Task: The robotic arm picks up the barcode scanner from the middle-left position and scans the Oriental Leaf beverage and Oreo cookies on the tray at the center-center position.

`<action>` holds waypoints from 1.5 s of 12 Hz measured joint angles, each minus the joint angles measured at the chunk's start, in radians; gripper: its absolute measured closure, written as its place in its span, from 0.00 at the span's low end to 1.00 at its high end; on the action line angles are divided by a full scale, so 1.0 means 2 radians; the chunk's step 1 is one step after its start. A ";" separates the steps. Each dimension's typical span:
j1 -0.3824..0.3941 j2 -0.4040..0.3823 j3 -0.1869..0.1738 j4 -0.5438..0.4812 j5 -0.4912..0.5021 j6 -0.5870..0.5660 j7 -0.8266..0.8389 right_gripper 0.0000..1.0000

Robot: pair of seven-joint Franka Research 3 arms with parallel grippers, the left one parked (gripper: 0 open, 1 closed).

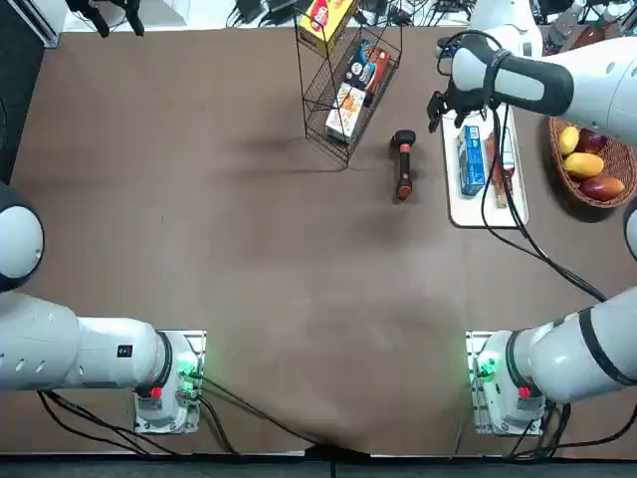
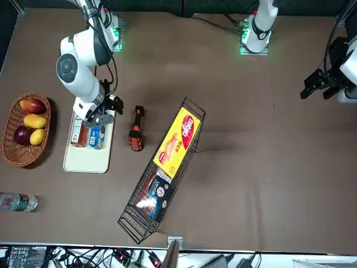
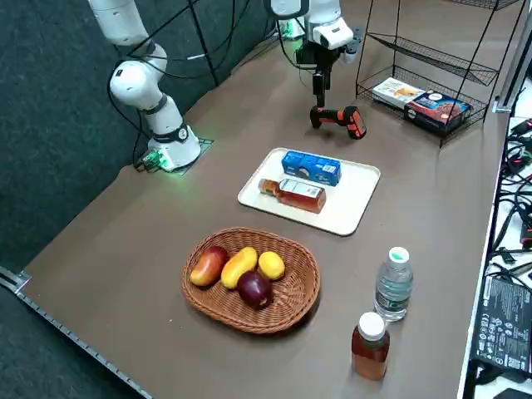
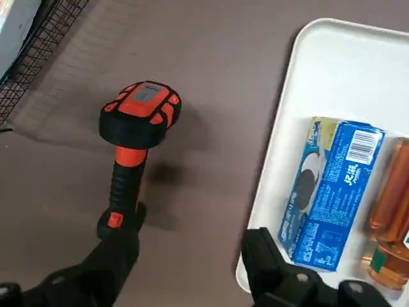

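Currently, right claw [image 4: 192, 246] released near barcode scanner [image 4: 130, 182], tray [image 4: 358, 70]; wire rack [image 4: 45, 54], fruit basket [image 3: 241, 317] flanking.

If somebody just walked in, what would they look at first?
Probably the bright yellow box in the black wire rack. Next, maybe the basket of fruit beside the white tray. The robot's right gripper might catch their eye too, fingers apart above the table near the red-and-black scanner.

Jaws of right gripper [image 2: 102, 118] near tray [image 2: 87, 162], Oreos [image 2: 96, 137] and bottle [image 2: 79, 134] on it, scanner [image 2: 136, 130] beside
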 joint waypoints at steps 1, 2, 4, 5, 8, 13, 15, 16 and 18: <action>0.002 0.002 0.000 0.000 0.000 0.002 0.002 0.00; 0.003 0.003 0.000 0.000 0.000 0.003 0.003 0.00; 0.003 0.003 0.000 0.000 0.000 0.004 0.003 0.00; 0.003 0.003 0.000 0.000 0.000 0.004 0.003 0.00; 0.003 0.004 0.000 0.000 0.000 0.004 0.003 0.00; 0.003 0.006 -0.001 0.000 0.000 0.005 0.004 0.00; 0.003 0.006 -0.001 0.000 0.000 0.005 0.004 0.00; 0.003 0.006 -0.002 0.000 0.000 0.005 0.004 0.00; 0.003 0.007 -0.002 0.000 0.000 0.005 0.004 0.00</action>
